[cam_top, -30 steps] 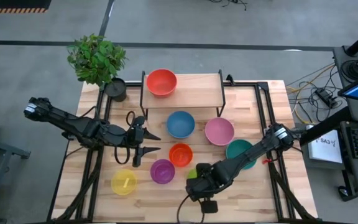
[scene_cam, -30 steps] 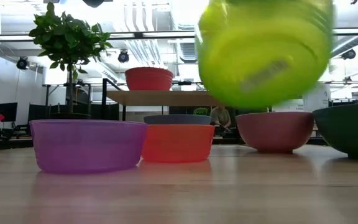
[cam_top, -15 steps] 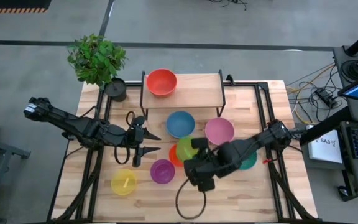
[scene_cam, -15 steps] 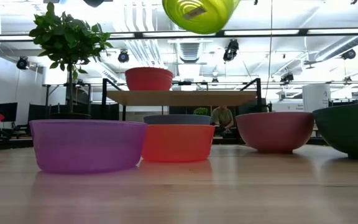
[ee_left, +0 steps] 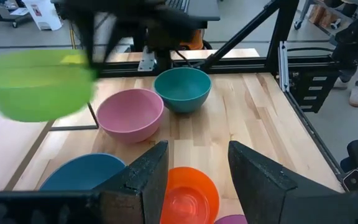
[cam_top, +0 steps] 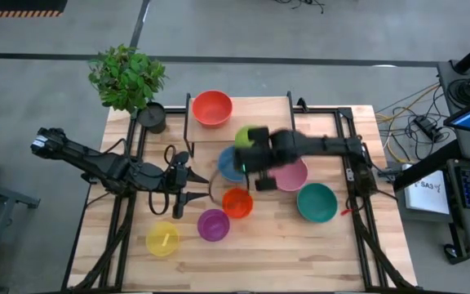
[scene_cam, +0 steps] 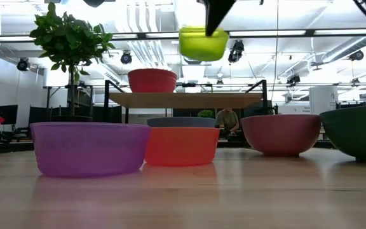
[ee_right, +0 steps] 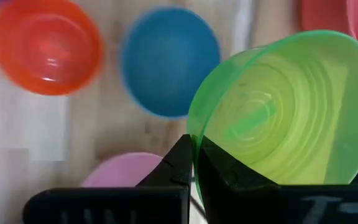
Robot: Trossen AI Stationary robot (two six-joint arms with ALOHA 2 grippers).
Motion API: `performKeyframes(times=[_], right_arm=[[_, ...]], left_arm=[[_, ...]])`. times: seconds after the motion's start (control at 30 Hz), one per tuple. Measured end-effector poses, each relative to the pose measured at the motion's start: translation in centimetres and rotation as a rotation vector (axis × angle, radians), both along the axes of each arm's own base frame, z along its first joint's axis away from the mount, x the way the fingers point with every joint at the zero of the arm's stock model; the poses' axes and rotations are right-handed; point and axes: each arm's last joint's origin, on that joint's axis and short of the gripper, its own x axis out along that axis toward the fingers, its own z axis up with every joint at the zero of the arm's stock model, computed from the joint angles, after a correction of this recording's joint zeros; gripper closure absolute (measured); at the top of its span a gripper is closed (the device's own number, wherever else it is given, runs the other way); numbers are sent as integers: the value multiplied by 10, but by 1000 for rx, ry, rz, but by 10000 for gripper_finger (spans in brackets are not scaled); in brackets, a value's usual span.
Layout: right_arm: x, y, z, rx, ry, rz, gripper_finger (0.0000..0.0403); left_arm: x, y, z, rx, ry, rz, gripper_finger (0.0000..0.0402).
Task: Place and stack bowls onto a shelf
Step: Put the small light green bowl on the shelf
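A: Handling first. High view: the small round lime-green plastic bowl [cam_top: 250, 135] sits at frame centre, over the gap between the low light-wood shelf on black legs [cam_top: 259, 120] and the larger round blue plastic bowl [cam_top: 233, 162]. The right gripper [cam_top: 255, 147] has it. I'd judge it light, thin-walled, stiff enough but slick. The rim is the only sensible grab point.

B: Left arm?

A: The left gripper [cam_top: 192, 186] waits at centre-left, parted about halfway, empty. The round red plastic bowl [cam_top: 211, 107] is already on the shelf's left half.

B: Low view?

A: The green bowl [scene_cam: 203, 43] hangs upright at top centre, above the shelf board [scene_cam: 183, 99]. The gripper is cut off by the top edge.

B: Left wrist view?

A: The green bowl [ee_left: 37, 84] is smeared at left. The arm behind it is a dark blur.

B: Right wrist view?

A: The fingers [ee_right: 180, 163] are pinched fully shut on the green bowl's [ee_right: 291, 115] rim, bottom centre. A thin-edge pinch could let it swing or slip. Part of the shelf can be made out here, blurred.
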Motion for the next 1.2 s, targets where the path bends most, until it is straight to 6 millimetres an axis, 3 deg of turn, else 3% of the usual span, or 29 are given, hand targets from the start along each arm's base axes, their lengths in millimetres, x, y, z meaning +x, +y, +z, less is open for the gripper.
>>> performKeyframes(times=[0.27, 0.5, 0.67, 1.2], right_arm=[[-11, -101, -6, 119, 34, -119, 394], [-24, -154, -13, 140, 24, -194, 394], [-22, -167, -23, 188, -8, -180, 394], [-17, -169, -43, 187, 20, -160, 392]], left_arm=[[-1, 0, -1, 4, 13, 0, 251], [-1, 0, -1, 5, 16, 1, 251], [-1, 1, -2, 20, 19, 32, 251], [-2, 2, -3, 31, 32, 46, 251]])
